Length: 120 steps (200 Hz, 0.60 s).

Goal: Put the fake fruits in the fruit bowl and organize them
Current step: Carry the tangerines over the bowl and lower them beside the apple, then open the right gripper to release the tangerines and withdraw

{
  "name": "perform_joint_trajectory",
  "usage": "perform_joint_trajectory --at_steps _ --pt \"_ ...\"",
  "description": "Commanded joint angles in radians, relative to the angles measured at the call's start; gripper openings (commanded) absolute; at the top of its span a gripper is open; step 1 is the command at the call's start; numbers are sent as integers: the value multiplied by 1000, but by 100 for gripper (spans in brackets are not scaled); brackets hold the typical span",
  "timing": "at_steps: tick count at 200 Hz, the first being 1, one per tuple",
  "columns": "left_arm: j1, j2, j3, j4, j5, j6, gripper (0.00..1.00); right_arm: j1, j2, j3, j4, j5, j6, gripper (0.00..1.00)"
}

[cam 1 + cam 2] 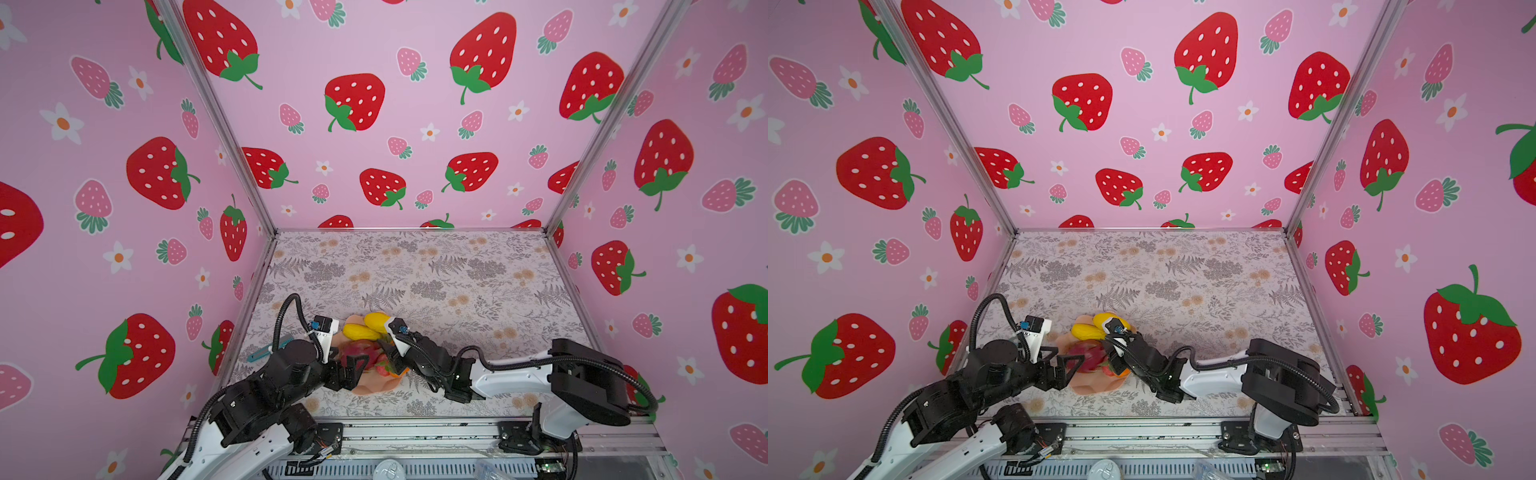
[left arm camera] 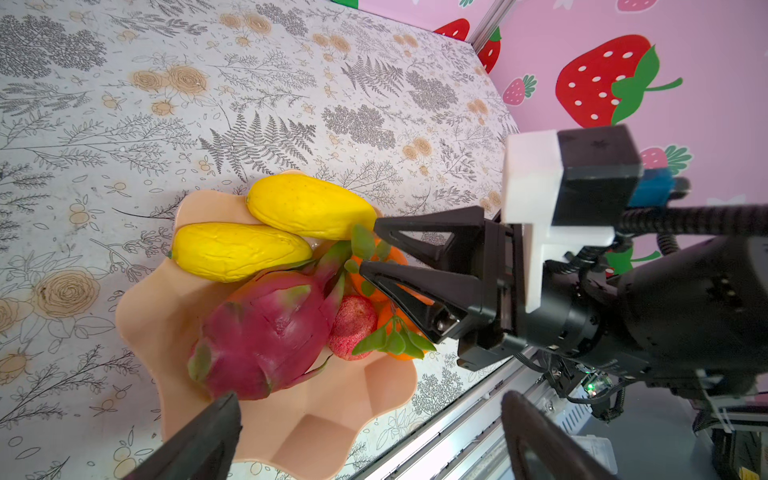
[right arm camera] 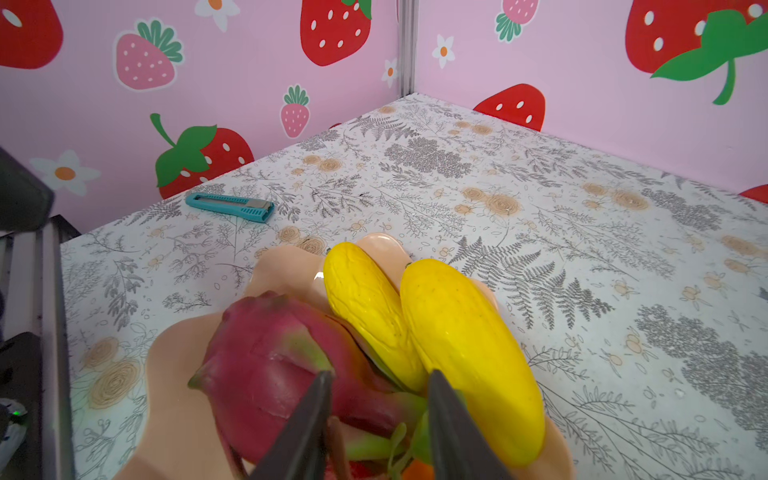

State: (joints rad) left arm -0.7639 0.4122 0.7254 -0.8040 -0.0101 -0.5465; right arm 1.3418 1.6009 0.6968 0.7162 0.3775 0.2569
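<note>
The peach-pink fruit bowl [image 2: 332, 419] sits near the table's front edge, between both arms in both top views [image 1: 370, 388]. In it lie two yellow fruits [image 2: 307, 205] [image 2: 237, 249] side by side, the magenta dragon fruit [image 2: 266, 328], the small red fruit [image 2: 353, 326] and the leafy oranges [image 2: 392, 322]. My right gripper [image 2: 369, 245] hangs over the oranges with its jaws parted; green leaves show between them [image 3: 380, 374] and nothing is clamped. My left gripper [image 2: 372, 399] stands wide open at the bowl's near side, next to the dragon fruit, and holds nothing.
A teal box cutter [image 3: 230, 206] lies on the floral table near the left wall [image 1: 266, 349]. The metal front rail [image 2: 478, 415] runs just in front of the bowl. Pink strawberry-print walls close in three sides.
</note>
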Motion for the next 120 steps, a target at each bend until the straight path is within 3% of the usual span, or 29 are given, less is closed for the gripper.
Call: perform_joint_trajectory --at_steps 1,39,57,77,88,100,120 --pt "-3 3 -4 13 -5 4 99 5 -54 24 8 44 -16 57" --pt "-3 45 -10 53 -59 23 99 -4 -181 47 -66 135 -62 69" --pt "-1 109 -12 103 -131 38 99 -76 -264 47 -168 124 -15 79" --pt "8 219 13 126 -367 58 99 -281 -340 51 -337 -58 102 100" --pt "45 283 17 165 -517 93 99 -416 -374 31 -397 -142 132 99" --pt "149 344 2 244 -603 131 99 -556 -410 0 -428 -175 121 99" --pt "384 419 -76 411 -630 135 99 -784 -462 -79 -422 -175 80 99"
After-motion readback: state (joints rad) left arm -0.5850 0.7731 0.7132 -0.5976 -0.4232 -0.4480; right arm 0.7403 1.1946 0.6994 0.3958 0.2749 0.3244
